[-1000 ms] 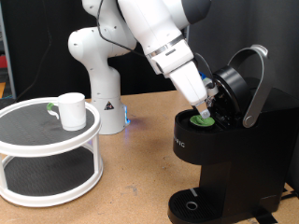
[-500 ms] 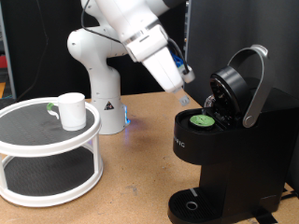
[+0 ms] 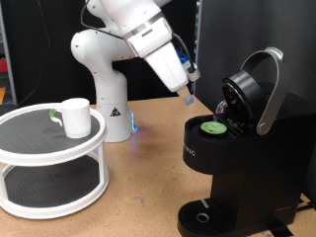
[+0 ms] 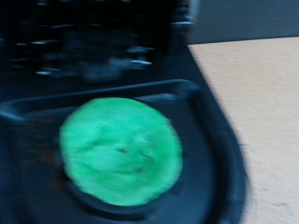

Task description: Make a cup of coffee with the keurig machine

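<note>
The keurig machine (image 3: pixel 242 163) stands at the exterior view's right with its hinged top and silver handle (image 3: pixel 269 94) raised. A small pod with a green top (image 3: pixel 212 125) sits in the open brew chamber; it fills the wrist view (image 4: pixel 121 151), blurred. My gripper (image 3: pixel 187 96) hangs in the air up and to the left of the chamber, clear of the pod, with nothing seen between its fingers. The fingers do not show in the wrist view. The white cup (image 3: pixel 75 116) stands upright on the top shelf of a white round stand (image 3: pixel 51 148) at the exterior view's left.
The robot's white base (image 3: pixel 104 94) stands on the wooden table (image 3: pixel 138 197), between the stand and the machine. The machine's drip tray (image 3: pixel 202 217) is at the bottom right. Nothing lies next to the cup on the stand.
My gripper has lifted out of the brew chamber and moved up and to the left, leaving the green-topped pod in the machine. The cup has not moved.
</note>
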